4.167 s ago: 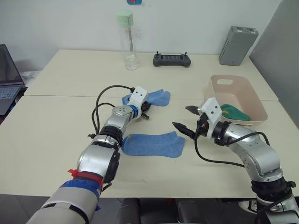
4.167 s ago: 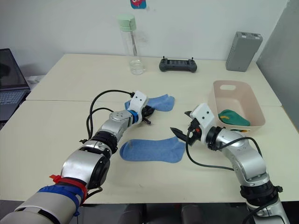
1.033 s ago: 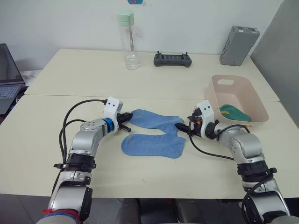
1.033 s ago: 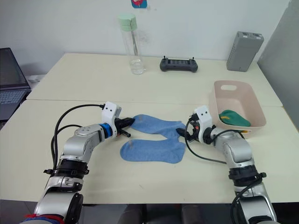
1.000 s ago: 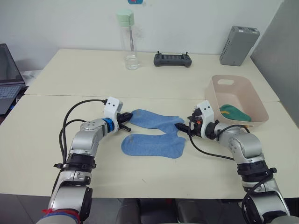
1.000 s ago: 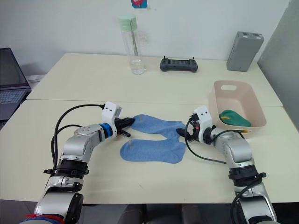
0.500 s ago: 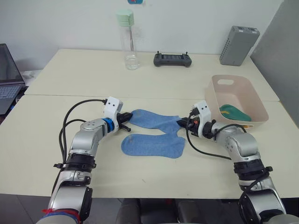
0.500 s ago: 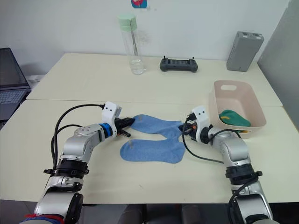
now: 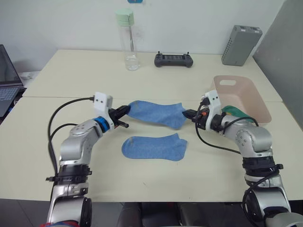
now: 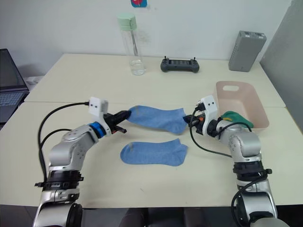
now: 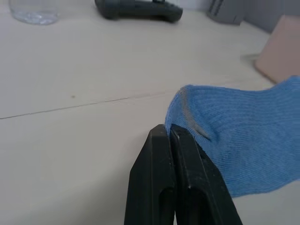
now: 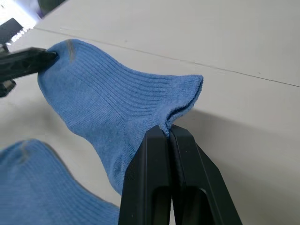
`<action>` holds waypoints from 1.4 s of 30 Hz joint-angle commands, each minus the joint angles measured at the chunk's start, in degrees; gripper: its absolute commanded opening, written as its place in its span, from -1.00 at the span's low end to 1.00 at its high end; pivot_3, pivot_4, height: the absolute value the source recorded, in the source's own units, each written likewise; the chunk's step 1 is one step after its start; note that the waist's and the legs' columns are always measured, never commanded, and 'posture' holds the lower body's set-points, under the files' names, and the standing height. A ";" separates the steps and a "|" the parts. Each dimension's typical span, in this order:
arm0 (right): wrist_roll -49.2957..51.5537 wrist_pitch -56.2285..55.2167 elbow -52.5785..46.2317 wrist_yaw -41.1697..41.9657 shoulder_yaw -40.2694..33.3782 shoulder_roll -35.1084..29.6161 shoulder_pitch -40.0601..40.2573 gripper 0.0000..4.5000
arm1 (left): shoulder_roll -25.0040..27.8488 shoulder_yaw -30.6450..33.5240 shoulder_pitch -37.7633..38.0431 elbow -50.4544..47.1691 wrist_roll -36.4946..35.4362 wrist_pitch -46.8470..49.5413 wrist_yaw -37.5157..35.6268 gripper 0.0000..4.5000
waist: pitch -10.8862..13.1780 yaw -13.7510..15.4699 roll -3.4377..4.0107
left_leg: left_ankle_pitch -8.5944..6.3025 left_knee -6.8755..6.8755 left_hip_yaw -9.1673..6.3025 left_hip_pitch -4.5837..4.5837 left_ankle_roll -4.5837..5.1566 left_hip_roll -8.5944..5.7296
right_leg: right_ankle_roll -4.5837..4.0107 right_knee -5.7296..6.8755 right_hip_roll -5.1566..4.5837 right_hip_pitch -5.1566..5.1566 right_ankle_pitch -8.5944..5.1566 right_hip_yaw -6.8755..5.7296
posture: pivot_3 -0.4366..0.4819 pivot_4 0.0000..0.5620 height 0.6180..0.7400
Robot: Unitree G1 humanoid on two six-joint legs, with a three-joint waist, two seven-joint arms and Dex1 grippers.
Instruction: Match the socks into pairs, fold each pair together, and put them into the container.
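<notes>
No readable text in these views.
The sticker point(image 10: 138, 3) on the wall, the grey box point(image 9: 241, 45) and the black controller point(image 9: 173, 59) show no letters or numbers that can be read.

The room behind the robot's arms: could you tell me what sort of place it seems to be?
Probably an office or lab workspace rather than a home: pale tables pushed together, a laptop at the edge, a black handheld controller and a grey box near a plain white wall.

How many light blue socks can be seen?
2. One sock is held up between the left gripper and the right gripper; the other sock lies flat on the table below it.
</notes>
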 commanded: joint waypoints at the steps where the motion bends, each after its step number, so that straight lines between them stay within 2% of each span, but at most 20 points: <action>1: 6.67 6.99 -7.24 -1.62 -4.82 -0.21 -1.14 -0.99 | 1.69 3.52 3.32 -11.91 -7.72 7.14 0.96 -1.00 | 0.00 0.00 0.00 | 0.00 -0.02 -0.01 0.00 0.00 0.00 | -0.01 0.00 0.00 -0.01 -0.02 0.00 | -0.05 -0.47 1.00; 6: 14.82 16.69 -17.36 -3.59 -8.01 -0.43 2.93 -0.99 | 1.84 7.47 11.17 -24.31 -17.04 15.85 5.34 -1.00 | 0.00 0.03 -0.01 | 0.00 -0.02 -0.01 0.02 0.00 0.00 | 0.17 -0.02 -0.01 0.02 -0.14 0.00 | -0.05 -0.47 1.00; 11: 20.05 22.30 -24.50 -7.74 -10.07 1.76 7.85 -0.99 | 2.03 8.74 19.26 -30.57 -21.13 18.07 8.17 -1.00 | 0.00 0.02 -0.01 | 0.00 -0.02 0.00 0.04 0.00 0.00 | 0.05 -0.04 -0.02 0.00 -0.24 0.01 | -0.05 -0.47 1.00; 15: 21.44 23.40 -26.95 -10.28 -9.86 2.64 12.17 -0.99 | 2.44 8.00 24.15 -31.69 -21.46 16.88 8.81 -1.00 | 0.00 -0.02 -0.01 | 0.00 -0.01 0.00 0.12 0.00 0.01 | -0.28 -0.03 -0.02 0.00 -0.42 0.03 | -0.05 -0.47 1.00; 23: 21.35 21.36 -26.01 -11.03 -8.61 1.08 16.24 -0.99 | 2.28 5.95 27.61 -30.70 -20.24 13.98 9.32 -1.00 | 0.00 -0.03 -0.02 | -0.01 0.00 0.06 0.13 -0.01 0.00 | -0.34 -0.07 -0.04 -0.03 -0.46 0.09 | -0.05 -0.47 1.00; 42: 19.12 15.40 -21.96 -11.95 -3.46 -0.11 19.32 -0.99 | 3.51 2.95 30.69 -27.67 -16.21 8.19 8.66 -1.00 | 0.00 -0.16 -0.02 | -0.01 -0.21 0.05 0.13 -0.02 0.00 | -0.50 -0.10 -0.04 -0.09 -0.56 0.07 | -0.05 -0.47 1.00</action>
